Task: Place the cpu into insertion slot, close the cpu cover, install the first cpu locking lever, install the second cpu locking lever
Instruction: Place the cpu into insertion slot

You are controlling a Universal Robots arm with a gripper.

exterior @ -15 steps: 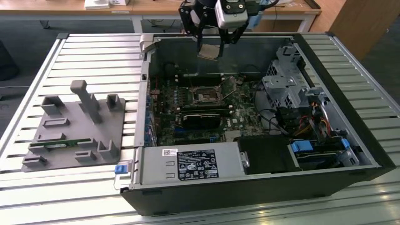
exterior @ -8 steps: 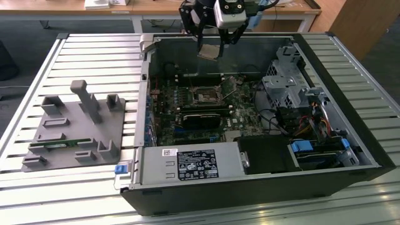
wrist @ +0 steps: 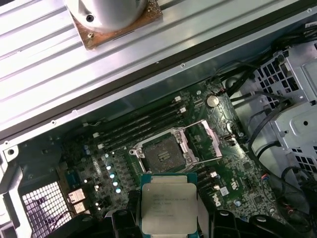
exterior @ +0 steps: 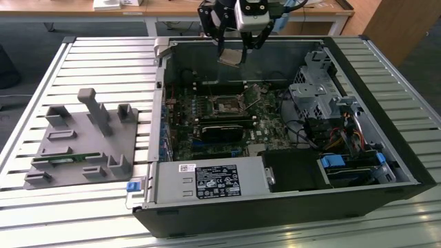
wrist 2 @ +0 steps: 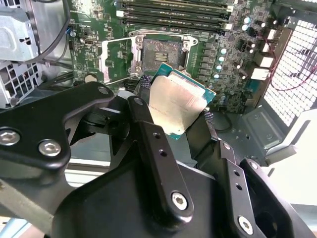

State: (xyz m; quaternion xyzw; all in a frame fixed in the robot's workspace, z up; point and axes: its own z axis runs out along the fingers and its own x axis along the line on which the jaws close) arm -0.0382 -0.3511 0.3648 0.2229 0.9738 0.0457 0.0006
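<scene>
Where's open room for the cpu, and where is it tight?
The slot is bare, cover swung open beside it. Table slats around the grey fixture are free. Crowded: black card by the slot, cables at the exterior view's right.

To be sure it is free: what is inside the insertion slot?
The insertion slot holds only its bare dark contact bed, no chip. The cpu cover stands open beside it, hiding nothing. The pincer holds the cpu.

You get bright, even light on the table [exterior: 103, 51]; inside the case [exterior: 276, 212] it falls to shade; in the second wrist view the cpu [wrist 2: 176, 106] glares near white; in the first wrist view the table's slats wash pale beside a dim board [wrist: 233, 163].
</scene>
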